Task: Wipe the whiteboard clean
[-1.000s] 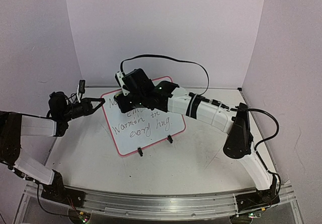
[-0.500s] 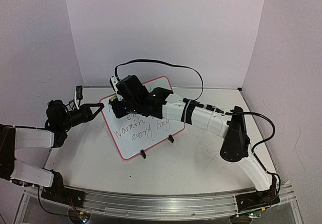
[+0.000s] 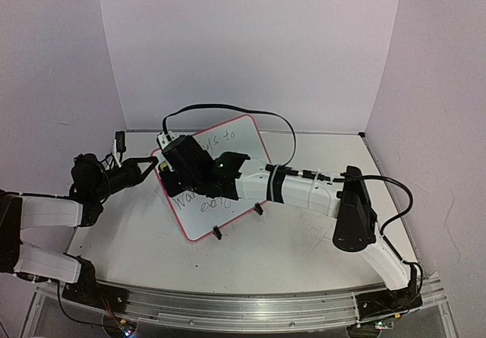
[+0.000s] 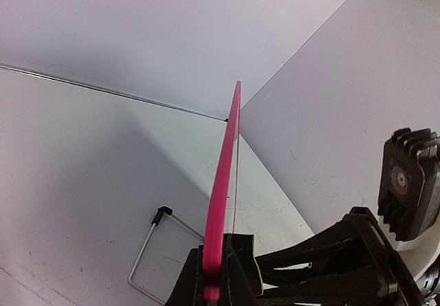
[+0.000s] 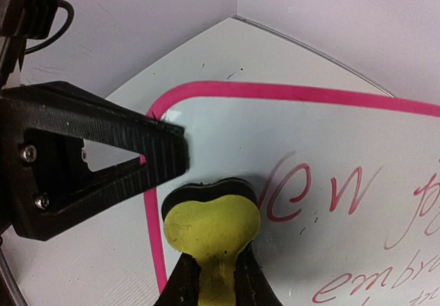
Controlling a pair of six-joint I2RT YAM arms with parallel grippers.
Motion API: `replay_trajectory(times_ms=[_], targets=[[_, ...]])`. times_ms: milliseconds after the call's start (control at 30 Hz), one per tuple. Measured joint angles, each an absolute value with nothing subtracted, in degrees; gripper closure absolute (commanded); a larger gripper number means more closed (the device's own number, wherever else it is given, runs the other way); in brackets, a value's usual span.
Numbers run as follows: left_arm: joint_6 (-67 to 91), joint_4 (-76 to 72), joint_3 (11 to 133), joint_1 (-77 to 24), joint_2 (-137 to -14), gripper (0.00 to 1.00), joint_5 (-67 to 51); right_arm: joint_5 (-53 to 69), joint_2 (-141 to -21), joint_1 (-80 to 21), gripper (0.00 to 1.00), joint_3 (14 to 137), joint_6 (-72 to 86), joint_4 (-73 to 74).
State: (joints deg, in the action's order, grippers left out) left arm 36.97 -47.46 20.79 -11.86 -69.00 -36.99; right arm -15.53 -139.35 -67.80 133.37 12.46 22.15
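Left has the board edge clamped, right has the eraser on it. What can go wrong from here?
1. The left end effector pinches only the thin edge of the whiteboard frame. Wiping pressure could twist the board or make it slip.
2. The yellow eraser in the right end effector sits right beside the left end effector. A stroke toward that side may hit it.

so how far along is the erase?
Early. Done: the left gripper is clamped on the pink frame edge of the whiteboard, and the right gripper has the yellow eraser. In hand: the eraser is pressed to the board near a corner. Left: nearly all of it. The handwriting beside the eraser is unwiped, and more shows in the top view.
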Motion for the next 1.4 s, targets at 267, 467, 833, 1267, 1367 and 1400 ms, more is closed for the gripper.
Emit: replay_trajectory(times_ms=[267,467,833,1267,1367,1400], targets=[[37.51,-47.74,20.49,-11.97,-69.08,1.0,-36.36,-17.81,-137.22,-68.36,0.99,127.4,14.63,19.5],[37.51,-48.19,20.49,-12.32,-69.08,1.0,-36.42,-20.11,-137.36,-68.81,0.95,128.51,14.97,20.67],[37.49,-49.4,20.49,-12.82,-69.61,1.0,-36.36,-27.11,-140.65,-68.38,0.94,135.76,11.99,20.69],[37.78,-49.6,20.49,-12.82,-70.24,1.0,-35.8,-26.77,-138.56,-68.42,0.97,128.48,13.2,12.57],[37.78,-49.58,20.49,-12.82,-70.24,1.0,-35.76,-27.03,-138.51,-68.28,0.97,128.1,13.49,11.97],[37.78,-49.58,20.49,-12.82,-70.26,1.0,-35.7,-26.84,-138.43,-68.14,0.97,127.97,13.57,11.86]])
